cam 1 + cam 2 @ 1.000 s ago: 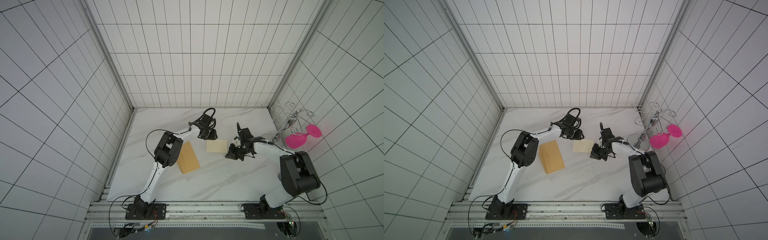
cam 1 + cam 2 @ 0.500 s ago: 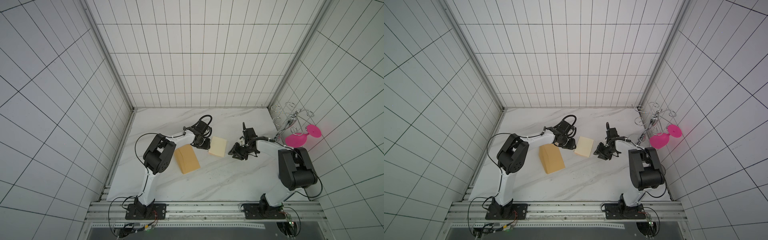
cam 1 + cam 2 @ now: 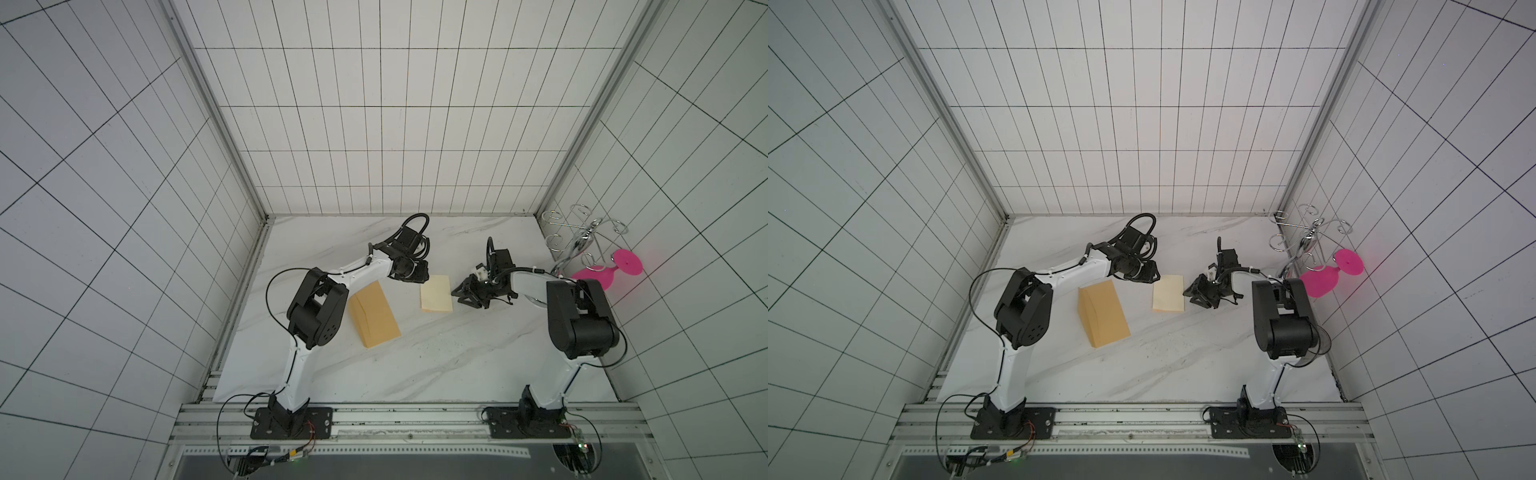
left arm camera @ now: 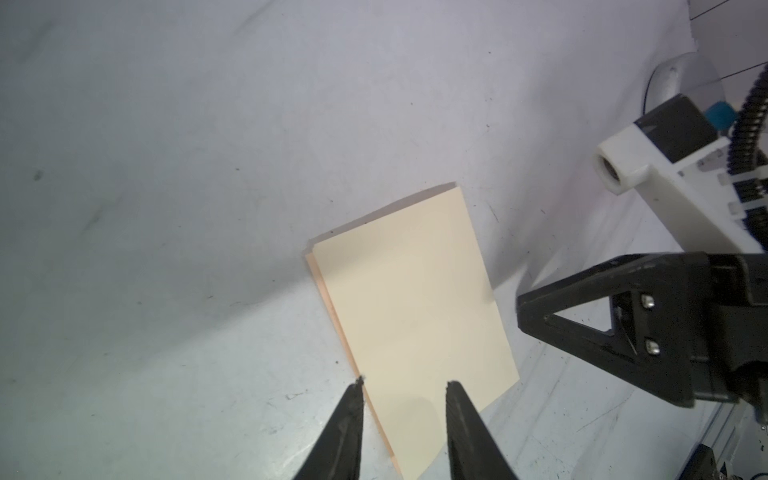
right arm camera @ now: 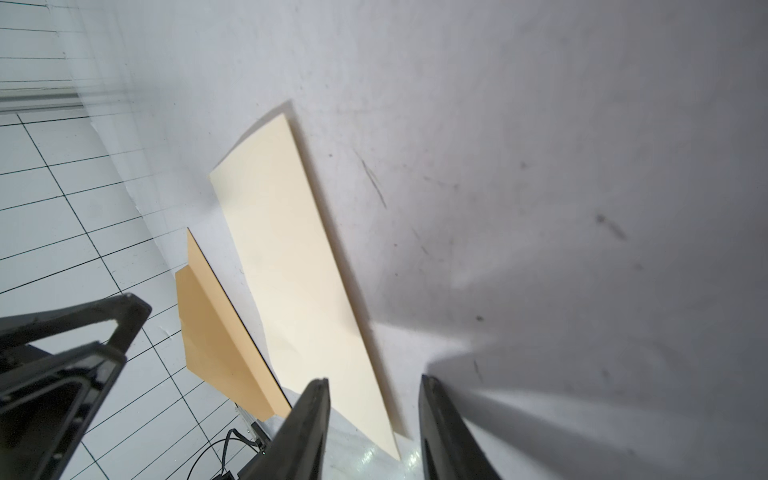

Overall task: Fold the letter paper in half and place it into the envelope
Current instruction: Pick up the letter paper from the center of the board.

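Lying folded in half on the worktop (image 3: 436, 357), the paper (image 3: 435, 294) is flanked by both arms, so the fold is judged done and insertion is the step in hand. The left jaws are seen partly open over one corner, with nothing held. The right jaws, likewise parted and empty, are set at the opposite edge. A pinch on a paper edge is called for next, then a slide toward the envelope (image 3: 374, 313) lying near; whether its mouth is open cannot be told. Bare worktop is left in front, while a rack (image 3: 582, 232) and pink glass (image 3: 594, 278) crowd the right wall.
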Controlling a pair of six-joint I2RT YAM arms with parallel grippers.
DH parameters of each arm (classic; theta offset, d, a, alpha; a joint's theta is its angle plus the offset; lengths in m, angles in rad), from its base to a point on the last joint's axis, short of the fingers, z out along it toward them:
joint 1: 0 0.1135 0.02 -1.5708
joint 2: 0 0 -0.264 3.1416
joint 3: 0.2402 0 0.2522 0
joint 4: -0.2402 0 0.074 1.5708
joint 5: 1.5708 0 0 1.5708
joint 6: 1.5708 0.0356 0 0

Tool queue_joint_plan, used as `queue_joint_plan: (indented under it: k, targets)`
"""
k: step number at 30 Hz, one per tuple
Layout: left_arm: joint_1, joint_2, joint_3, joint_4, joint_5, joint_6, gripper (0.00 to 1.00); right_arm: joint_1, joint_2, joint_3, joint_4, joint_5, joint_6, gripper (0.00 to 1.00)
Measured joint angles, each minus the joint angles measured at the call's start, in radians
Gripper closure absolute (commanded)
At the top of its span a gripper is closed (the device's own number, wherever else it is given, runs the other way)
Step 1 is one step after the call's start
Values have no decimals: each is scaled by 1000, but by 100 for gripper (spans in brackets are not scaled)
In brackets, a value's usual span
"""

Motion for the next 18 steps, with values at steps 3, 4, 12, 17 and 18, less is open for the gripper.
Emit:
queue_joint_plan:
  k: [3, 4, 12, 17, 18]
  targets:
    - [-40, 18, 0, 5, 18, -11, 68, -1, 7, 0, 11, -16, -4, 59]
    - [-53, 31, -1, 7, 25, -16, 69, -1, 10, 0, 16, -21, -6, 60]
    - [-69, 98, -43, 26, 54, -21, 73, -1, 30, 1, 49, -59, -37, 58]
    - [-63, 98, -55, 47, 70, -13, 75, 0, 42, 8, 55, -74, -63, 58]
    - [-62, 98, -56, 46, 70, -9, 76, 0, 45, 13, 55, -75, -68, 58]
